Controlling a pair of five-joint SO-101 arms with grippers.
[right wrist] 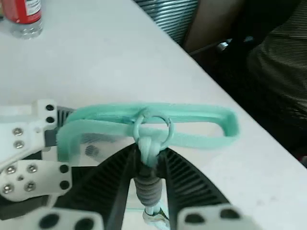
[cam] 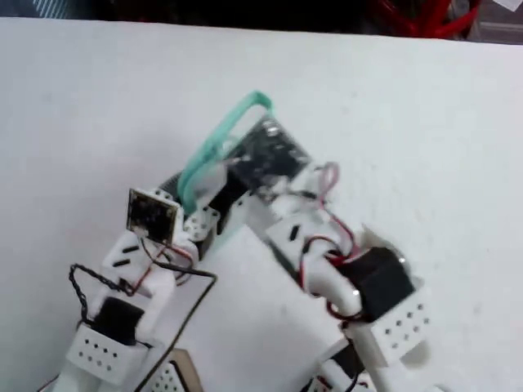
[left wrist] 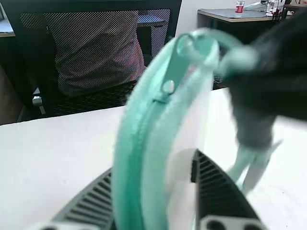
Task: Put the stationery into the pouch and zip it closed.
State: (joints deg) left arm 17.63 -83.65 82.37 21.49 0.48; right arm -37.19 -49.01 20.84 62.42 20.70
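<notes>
Pouch (cam: 225,151) is standing on its edge in the middle of the white tabletop (cam: 409,122), teal zipper side up, with both arms crowded right around it. The left hand (left wrist: 153,203) has its two ribbed fingers (left wrist: 216,191) clamped on the clear body of the pouch, one on each side, so that's what keeps it upright. From above you can see that hand (cam: 200,208) at the near end of the pouch. The right hand (right wrist: 149,179) is pinched down narrow on the zipper pull (right wrist: 146,187), a grey cord hanging off a little ring (right wrist: 151,125) on the slider, about halfway along the zipper. In the left wrist view that same hand is the dark blur (left wrist: 273,86) just past the top of the pouch. Beyond the slider the two teal edges sit apart with a gap between them, so the mouth looks open at that end (right wrist: 225,122). There's also a bottle (right wrist: 21,17) with a red label, well away from everything at the tabletop's left side.
</notes>
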